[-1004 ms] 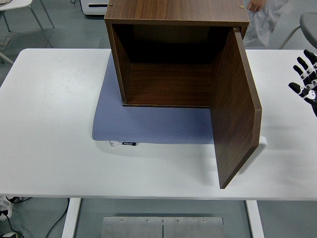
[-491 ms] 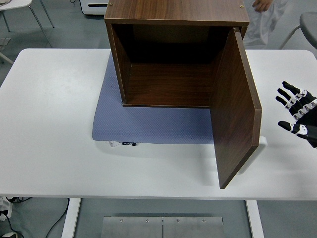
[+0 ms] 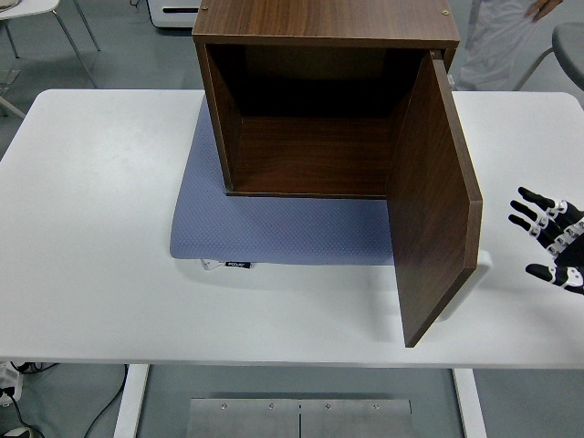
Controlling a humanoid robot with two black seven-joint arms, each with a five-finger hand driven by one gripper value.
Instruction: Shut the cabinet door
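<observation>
A dark wooden cabinet stands at the back of the white table on a blue-grey mat. Its inside is empty. The cabinet door, hinged on the right side, swings out toward the table's near edge and stands wide open. My right hand hovers over the table at the right edge, to the right of the door and apart from it, fingers spread and holding nothing. My left arm does not show.
A small white object peeks out from behind the door's lower edge. A person in white stands behind the table at the top right. Chairs show at the top left and top right.
My right hand has come down and toward the near edge along the table's right side, drawing a little closer to the door. The door has not moved.
</observation>
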